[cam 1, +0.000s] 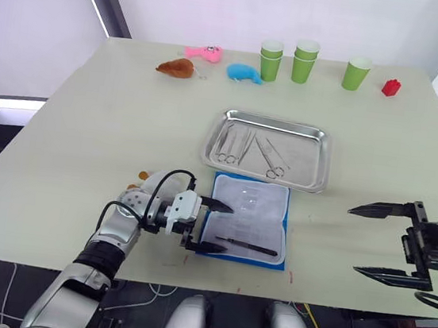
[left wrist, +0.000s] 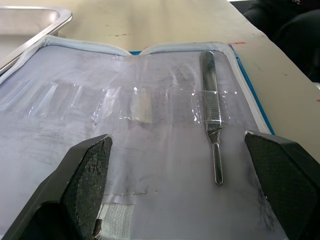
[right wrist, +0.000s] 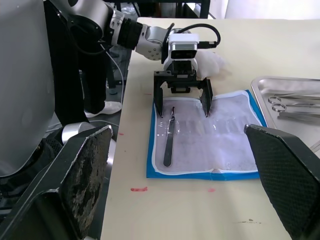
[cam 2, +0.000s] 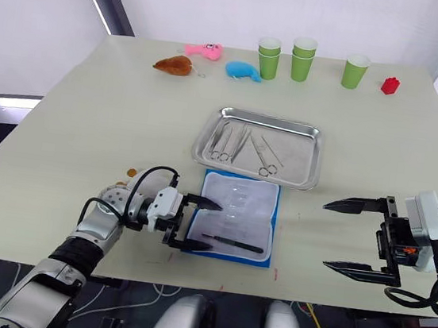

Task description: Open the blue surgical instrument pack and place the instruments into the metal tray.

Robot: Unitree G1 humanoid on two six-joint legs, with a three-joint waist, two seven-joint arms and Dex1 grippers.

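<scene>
Pale table (cam 1: 84,155) is carrying the metal tray (cam 1: 324,165) with several instruments (cam 1: 235,145) lying inside, just beyond the opened blue surgical instrument pack (cam 1: 248,216). My left tool (cam 1: 213,226) is gaping wide and empty over the pack's left edge, one instrument (cam 1: 250,246) lying between its fingers; my right tool (cam 1: 377,241) is hovering wide open, empty, well right.

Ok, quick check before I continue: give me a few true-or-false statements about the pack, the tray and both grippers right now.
1. The bright-blue fabric instrument pack lies open on the table. True.
2. The pack holds no instruments. False: one slim dark metal tool remains strapped inside.
3. The shiny stainless-steel tray already holds several instruments. True.
4. The left gripper is shut on a tool. False: it is open at the pack's edge.
5. The right gripper is open, holding nothing. True.
</scene>
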